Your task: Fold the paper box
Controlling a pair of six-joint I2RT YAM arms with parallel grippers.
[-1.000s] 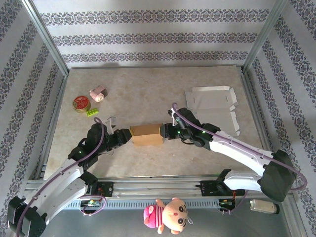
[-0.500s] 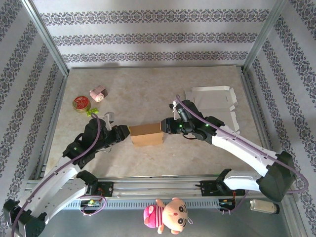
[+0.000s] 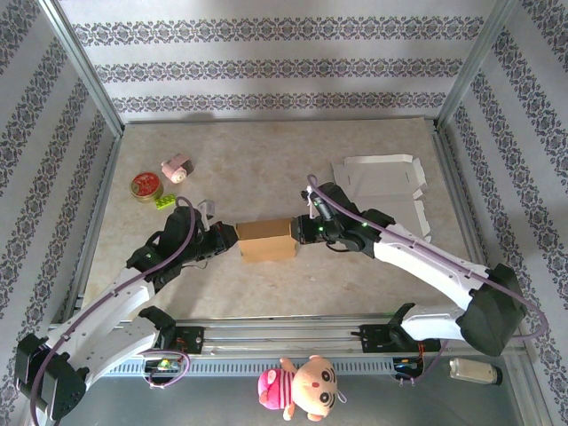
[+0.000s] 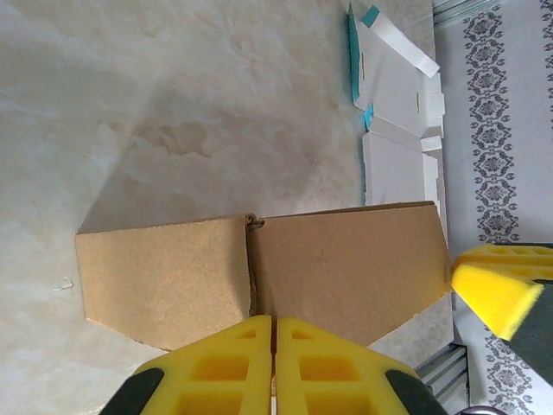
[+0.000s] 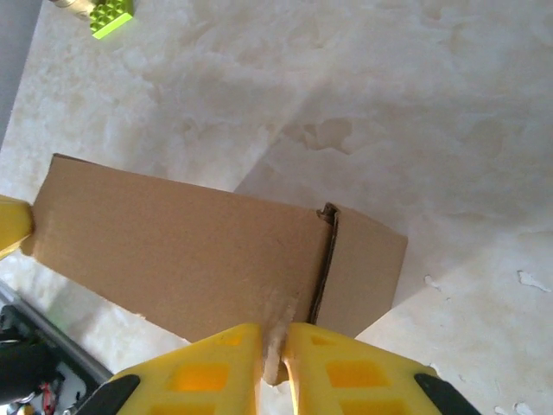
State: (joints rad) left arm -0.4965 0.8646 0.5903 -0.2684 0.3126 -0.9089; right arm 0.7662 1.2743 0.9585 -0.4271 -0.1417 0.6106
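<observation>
Both have narrowed: left gripper [image 4: 274,322] pressed together, right gripper [image 5: 275,335] unclear, cardboard box [image 3: 266,240] between them; uneven pushing could buckle it.

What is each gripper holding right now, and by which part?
Right gripper pinches the brown paper box by its right-end edge, beside the seam. Left gripper is shut at the box's opposite end; a hold there cannot be told.
</observation>
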